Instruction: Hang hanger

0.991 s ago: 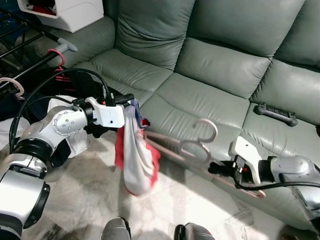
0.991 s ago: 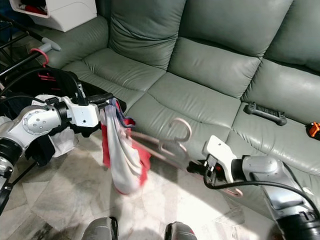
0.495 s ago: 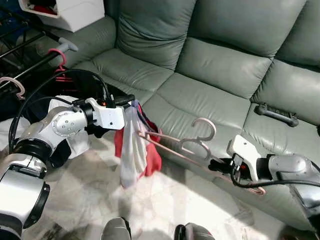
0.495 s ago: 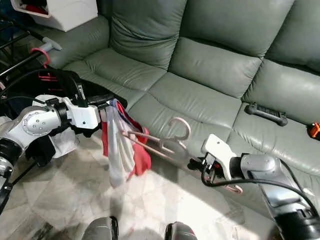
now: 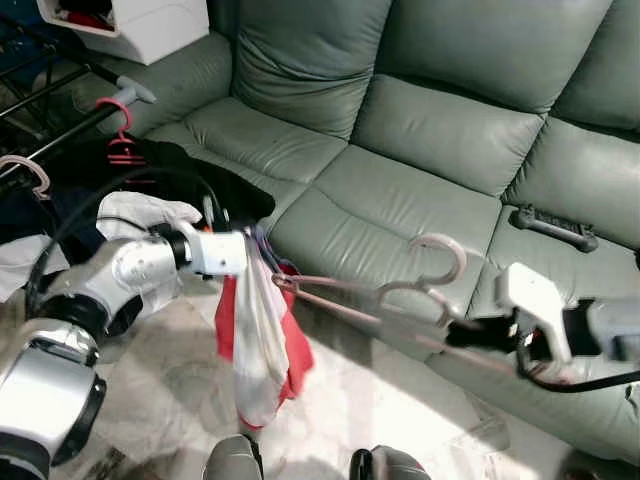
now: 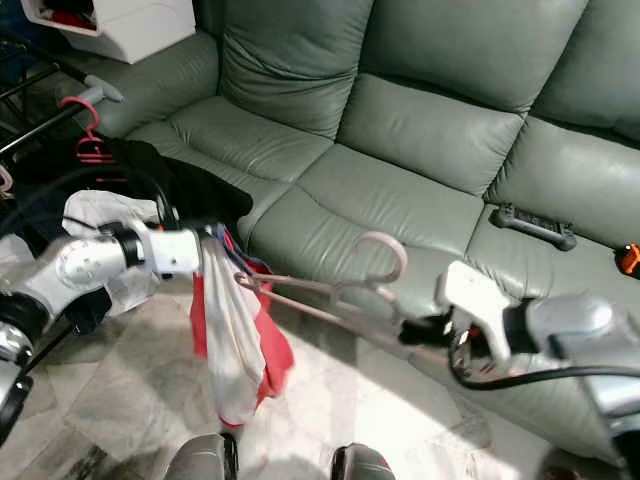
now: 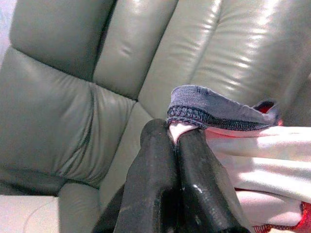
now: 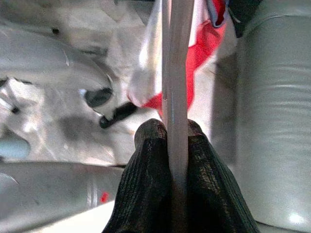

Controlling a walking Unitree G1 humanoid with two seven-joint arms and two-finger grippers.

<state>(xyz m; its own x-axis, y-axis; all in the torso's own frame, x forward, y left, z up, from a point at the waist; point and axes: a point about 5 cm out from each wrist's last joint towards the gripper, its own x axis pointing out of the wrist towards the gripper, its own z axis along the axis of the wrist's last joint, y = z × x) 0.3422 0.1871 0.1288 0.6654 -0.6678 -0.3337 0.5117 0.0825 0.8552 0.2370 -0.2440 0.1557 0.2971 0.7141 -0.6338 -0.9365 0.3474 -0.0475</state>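
A pale pink plastic hanger [image 5: 400, 290] stretches level between my two arms, in front of the grey-green sofa [image 5: 420, 130]. My right gripper [image 5: 455, 332] is shut on its right shoulder; the bar [image 8: 174, 82] runs out between the black fingers [image 8: 150, 184]. The hanger's left end is in front of a red, white and blue-collared garment [image 5: 258, 340] that hangs over the floor. My left gripper [image 7: 176, 138] is shut on the garment's collar [image 7: 214, 109], beside the sofa's front edge.
A drying rack [image 5: 60, 110] with a red hanger [image 5: 118, 125] and a beige hanger [image 5: 25, 172] stands at the left, with dark and white clothes [image 5: 150, 205] below it. A black controller [image 5: 552, 228] lies on the right seat. A white box [image 5: 140, 25] sits at the top left.
My right arm has pulled back to the right and lifted the hanger. The left gripper has dropped a little, and the garment now hangs lower with the hanger's end in front of it.
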